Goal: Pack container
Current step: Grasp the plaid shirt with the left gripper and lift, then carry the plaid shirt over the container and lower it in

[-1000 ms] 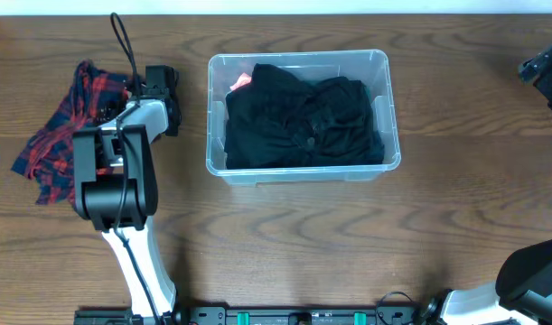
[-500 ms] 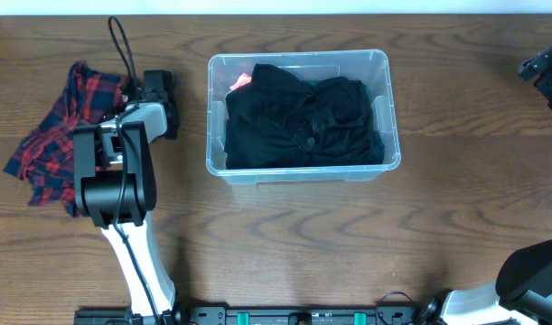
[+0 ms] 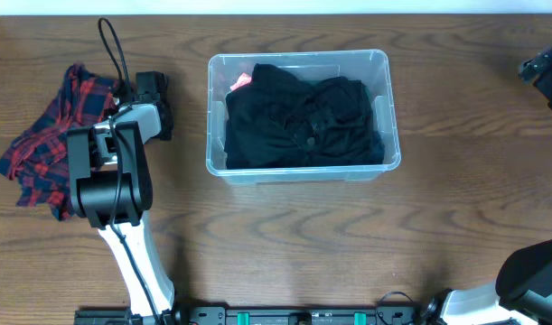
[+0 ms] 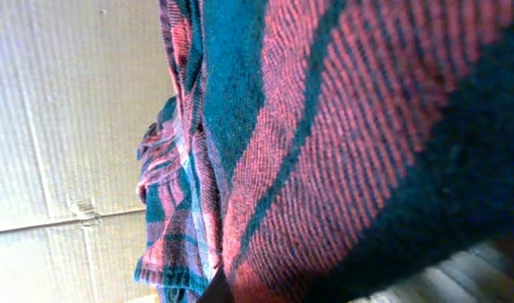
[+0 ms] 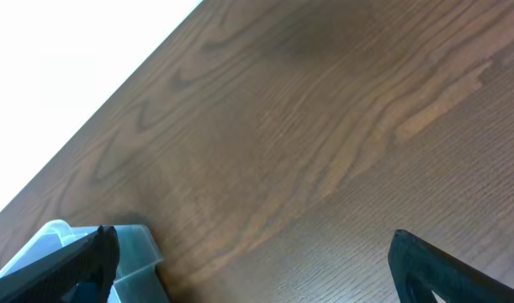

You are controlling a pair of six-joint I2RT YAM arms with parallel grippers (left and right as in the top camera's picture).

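Since a second ago the left arm (image 3: 113, 171) has swung further toward the left edge of the desk (image 3: 285, 235), and the plaid cloth (image 3: 41, 135) has travelled with it. The container (image 3: 384, 108) has not moved; it stands in the far middle of the desk, well apart from both arms. A black garment (image 3: 303, 117) fills it almost to the rim, and something pink (image 3: 242, 81) shows in one far corner. The left claw is hidden under its own wrist, and its camera sees mostly plaid fabric, but it is now shut. Because the cloth follows the arm, I would guess it is held. The right claw (image 5: 252, 261) waits at the far right with its fingers wide apart and nothing between them. The container looks light, with thin, smooth walls that may bend and slip, so I think the rolled rim on a short side is the best place to take hold of it. It seems that only the limp plaid cloth remains to be packed.
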